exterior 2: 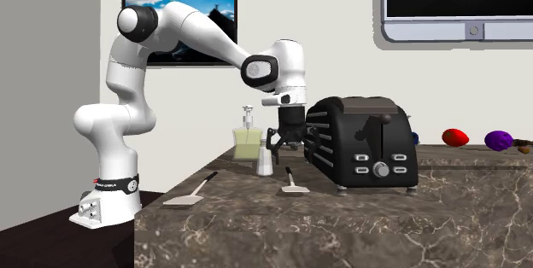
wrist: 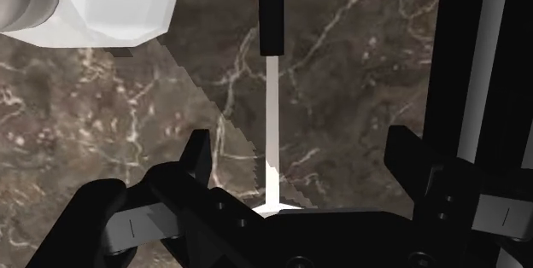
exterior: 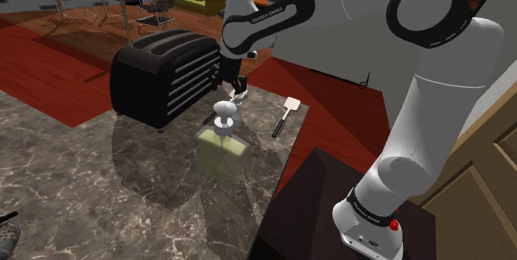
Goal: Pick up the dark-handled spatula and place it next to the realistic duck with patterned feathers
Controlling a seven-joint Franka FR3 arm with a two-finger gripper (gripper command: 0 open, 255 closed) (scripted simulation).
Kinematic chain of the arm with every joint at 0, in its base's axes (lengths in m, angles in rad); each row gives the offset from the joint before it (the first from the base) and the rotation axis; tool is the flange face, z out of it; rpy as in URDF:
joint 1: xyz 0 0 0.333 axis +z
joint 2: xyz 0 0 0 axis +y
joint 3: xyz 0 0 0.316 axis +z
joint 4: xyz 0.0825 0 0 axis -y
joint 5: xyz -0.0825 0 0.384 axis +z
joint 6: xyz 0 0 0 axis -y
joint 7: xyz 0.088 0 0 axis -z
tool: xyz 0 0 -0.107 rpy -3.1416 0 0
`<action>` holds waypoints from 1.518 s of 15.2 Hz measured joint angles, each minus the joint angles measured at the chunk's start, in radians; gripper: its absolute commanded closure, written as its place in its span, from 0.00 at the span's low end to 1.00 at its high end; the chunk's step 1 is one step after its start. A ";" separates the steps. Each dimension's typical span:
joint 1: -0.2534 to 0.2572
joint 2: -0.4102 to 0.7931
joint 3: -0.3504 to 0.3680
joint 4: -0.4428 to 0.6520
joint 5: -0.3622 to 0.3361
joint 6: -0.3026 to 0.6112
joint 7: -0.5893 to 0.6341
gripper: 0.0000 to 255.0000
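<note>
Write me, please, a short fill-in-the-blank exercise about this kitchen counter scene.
1. The gripper hangs above the counter with its fingers ____.
2. The big black appliance with slots on top is a ____.
3. On the marble counter lie ____ spatulas.
Missing words: open; toaster; two.

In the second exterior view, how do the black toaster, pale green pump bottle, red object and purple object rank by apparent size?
Black toaster
Pale green pump bottle
Then red object and purple object, which look alike, so unranked.
</note>
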 measured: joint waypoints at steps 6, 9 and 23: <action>-0.013 0.024 -0.008 -0.025 0.005 0.015 -0.025 1.00; -0.017 0.027 -0.010 -0.033 0.007 0.014 -0.031 1.00; -0.013 0.046 0.027 0.022 0.100 -0.100 -0.055 0.00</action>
